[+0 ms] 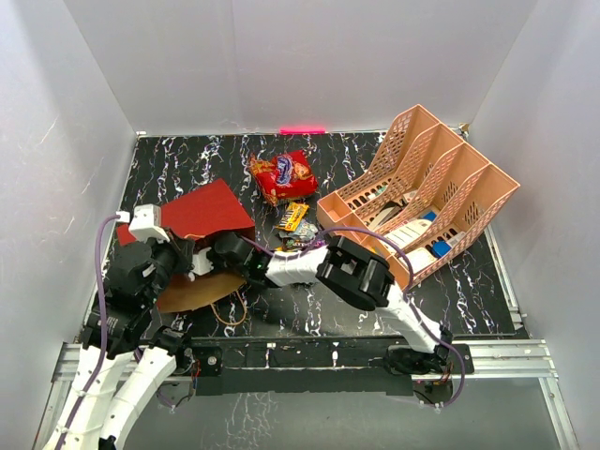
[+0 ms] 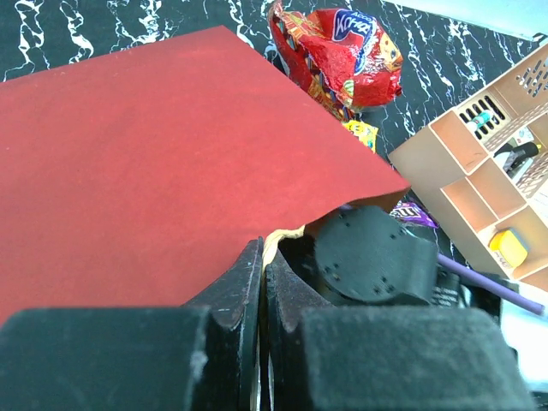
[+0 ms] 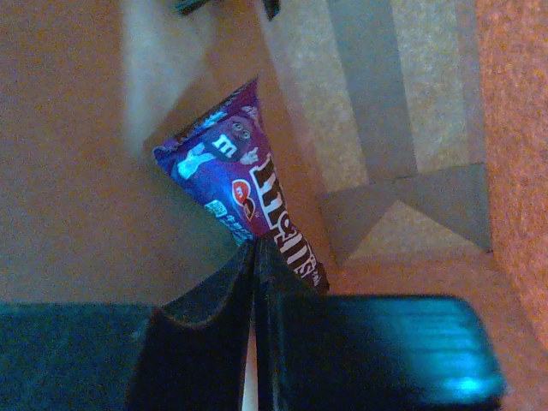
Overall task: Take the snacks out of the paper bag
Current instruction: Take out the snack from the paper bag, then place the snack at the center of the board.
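Between the right jaws, inside the paper bag, a purple candy packet is pinched for removal; the left jaws clamp the bag's cord handle, steadying it.

Paper bag mouth: R arm blocks most of it. Inside tight, kraft walls close round purple packet. Chip bag, candy packets clutter gap betw bag & organizer. Open tabletop behind bag, far L.
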Tool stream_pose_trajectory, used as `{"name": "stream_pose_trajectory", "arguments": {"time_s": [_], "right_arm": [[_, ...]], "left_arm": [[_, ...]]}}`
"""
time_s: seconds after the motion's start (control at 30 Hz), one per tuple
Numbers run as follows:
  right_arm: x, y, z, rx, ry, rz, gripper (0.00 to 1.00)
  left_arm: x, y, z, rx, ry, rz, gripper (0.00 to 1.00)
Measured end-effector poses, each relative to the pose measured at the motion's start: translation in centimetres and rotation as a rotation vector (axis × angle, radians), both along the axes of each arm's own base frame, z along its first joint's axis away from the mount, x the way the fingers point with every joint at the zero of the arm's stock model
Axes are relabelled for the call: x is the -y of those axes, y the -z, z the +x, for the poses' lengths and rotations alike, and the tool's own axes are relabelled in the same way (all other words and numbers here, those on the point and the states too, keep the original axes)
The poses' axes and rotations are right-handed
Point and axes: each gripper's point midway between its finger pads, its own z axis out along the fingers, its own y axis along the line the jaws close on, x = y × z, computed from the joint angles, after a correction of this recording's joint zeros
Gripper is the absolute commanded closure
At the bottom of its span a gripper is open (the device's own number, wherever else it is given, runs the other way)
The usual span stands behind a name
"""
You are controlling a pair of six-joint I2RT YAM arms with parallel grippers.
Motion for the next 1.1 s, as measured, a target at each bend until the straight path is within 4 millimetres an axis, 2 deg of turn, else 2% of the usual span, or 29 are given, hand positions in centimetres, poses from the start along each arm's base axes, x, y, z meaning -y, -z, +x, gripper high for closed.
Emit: {"name": "stream_pose_trajectory", "arguments": {"time_s": [0.17,0.57,0.8,0.93,1.1], "right_arm": [[1.5,-0.8,-3.5,-0.029,-0.047,0.01,0.93],[3.3,-6.0,-10.5,-0.14,-0.136,0.168,0.93],[6.7,-7.9,-13.4,-0.235,-0.128,0.235,0.93],[9.4,-10.9,-14.7,-0.273,-0.126,0.299,0.93],[13.1,-16.7,-16.6,-0.319,-0.146,0.449,0.93]], "left_arm": [[0.0,-0.2,-0.1,0.01,-0.001,-0.004,1.0],[-0.1,-0.4,-0.2,0.021,-0.001,-0.008,1.0],[-0.2,-0.8,-0.4,0.038,-0.001,-0.014,1.0],[-0.2,-0.9,-0.5,0.044,-0.002,-0.016,1.0],[-0.3,-0.9,-0.5,0.045,-0.005,-0.015,1.0]]}}
